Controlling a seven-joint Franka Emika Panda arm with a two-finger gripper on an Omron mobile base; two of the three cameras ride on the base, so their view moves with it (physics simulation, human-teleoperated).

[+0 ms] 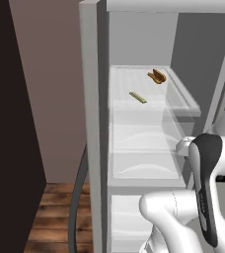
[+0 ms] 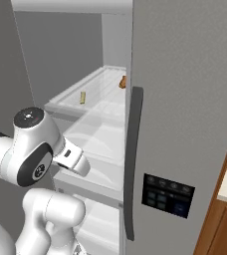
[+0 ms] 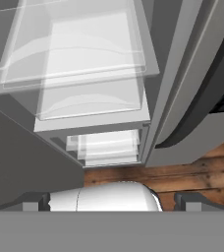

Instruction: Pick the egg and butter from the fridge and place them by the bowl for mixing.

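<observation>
Your jaws stand wide open, holding nothing, low before the fridge (image 1: 97, 123); the butter (image 1: 137, 97) lies upper centre on its top shelf (image 1: 183, 96), beside a hot-dog-shaped item (image 1: 157, 76)

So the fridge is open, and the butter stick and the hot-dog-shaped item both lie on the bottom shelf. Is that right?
Not quite. The fridge is open, but the butter and the hot-dog-shaped item both lie on the top shelf, not the bottom one. The left base view shows them there, apart from each other, with further shelves below.
</observation>
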